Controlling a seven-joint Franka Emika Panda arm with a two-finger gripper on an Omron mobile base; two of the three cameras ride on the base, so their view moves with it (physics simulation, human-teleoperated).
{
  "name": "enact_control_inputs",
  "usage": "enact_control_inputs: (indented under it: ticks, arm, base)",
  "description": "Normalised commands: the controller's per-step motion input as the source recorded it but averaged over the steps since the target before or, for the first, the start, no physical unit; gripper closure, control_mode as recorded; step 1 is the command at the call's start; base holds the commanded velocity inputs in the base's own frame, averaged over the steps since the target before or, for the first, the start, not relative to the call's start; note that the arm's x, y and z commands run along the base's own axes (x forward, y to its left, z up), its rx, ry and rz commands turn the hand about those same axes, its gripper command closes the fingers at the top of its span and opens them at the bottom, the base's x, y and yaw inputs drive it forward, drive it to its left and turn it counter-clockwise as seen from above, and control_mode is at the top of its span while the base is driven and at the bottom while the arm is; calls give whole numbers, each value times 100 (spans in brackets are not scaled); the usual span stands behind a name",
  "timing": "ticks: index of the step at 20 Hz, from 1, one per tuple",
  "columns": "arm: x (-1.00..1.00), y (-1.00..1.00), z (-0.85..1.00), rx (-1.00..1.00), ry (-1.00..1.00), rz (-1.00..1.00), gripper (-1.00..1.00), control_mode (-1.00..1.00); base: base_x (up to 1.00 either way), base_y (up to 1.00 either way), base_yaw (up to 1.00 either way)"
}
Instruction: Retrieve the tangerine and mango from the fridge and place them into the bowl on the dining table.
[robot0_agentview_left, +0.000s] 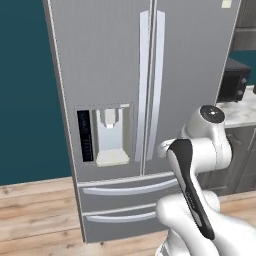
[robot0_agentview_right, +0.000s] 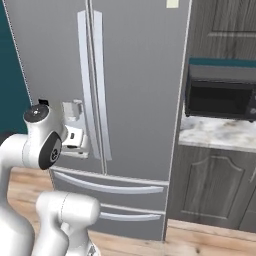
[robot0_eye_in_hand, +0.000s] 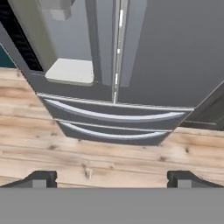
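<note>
Facing the shut fridge, the arm waits.
Gripper jaws spread wide above the wood floor, holding nothing.

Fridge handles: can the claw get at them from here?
Probably yes. Both fridge doors are shut, the upright handles are unobstructed, and the open claw faces the lower doors with only bare floor between.
</note>
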Motion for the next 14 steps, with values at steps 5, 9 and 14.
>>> enact_control_inputs:
  ticks: [5, 9, 14]
  arm:
    - [0, 0, 0, 0, 0, 0, -100, 100]
    - [0, 0, 0, 0, 0, 0, -100, 100]
    - [1, 0, 0, 0, 0, 0, -100, -100]
  base:
    - [-50, 14, 0]
    - [-60, 0, 0]
    - [-24, 0, 0]
